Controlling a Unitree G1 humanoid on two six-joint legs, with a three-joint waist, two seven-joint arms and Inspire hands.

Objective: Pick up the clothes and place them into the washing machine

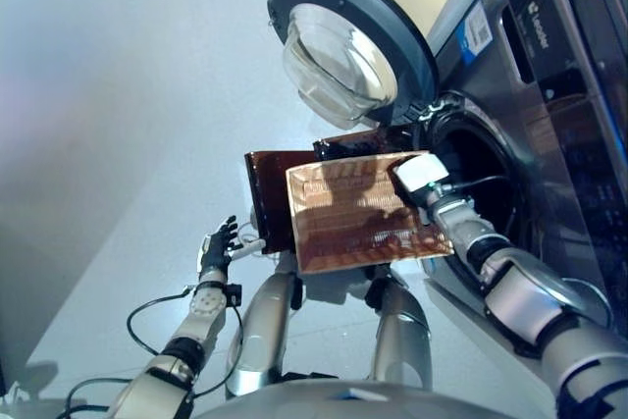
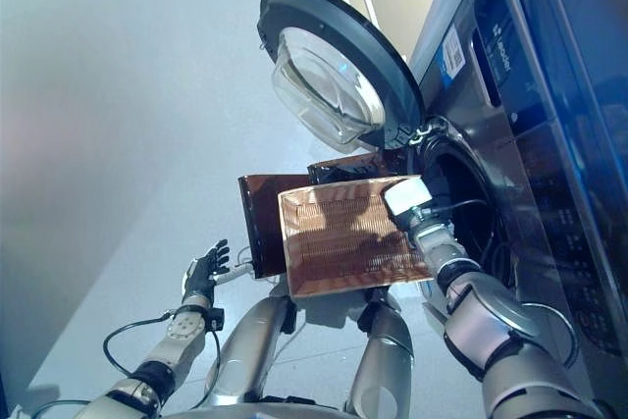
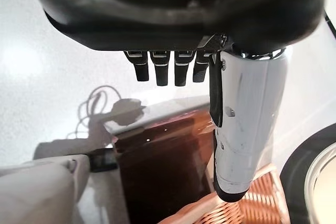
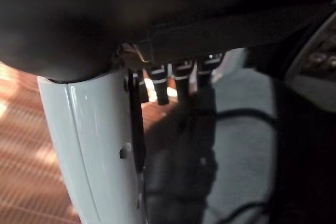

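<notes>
The shallow wicker basket (image 1: 353,213) sits upright on the dark brown box (image 1: 267,193), its open inside facing up toward me. My right hand (image 1: 422,176) is open over the basket's right end near the washing machine's drum, gripping nothing, with the fingers spread in the right wrist view (image 4: 178,82). A grey mass (image 4: 247,129) lies past those fingers; I cannot tell if it is cloth. My left hand (image 1: 218,242) is open and empty, left of the box.
The washing machine (image 1: 549,125) fills the right side. Its round door (image 1: 343,36) stands wide open above the basket. Pale floor (image 1: 118,144) stretches to the left. The box top (image 3: 163,171) and a basket corner (image 3: 257,203) show in the left wrist view.
</notes>
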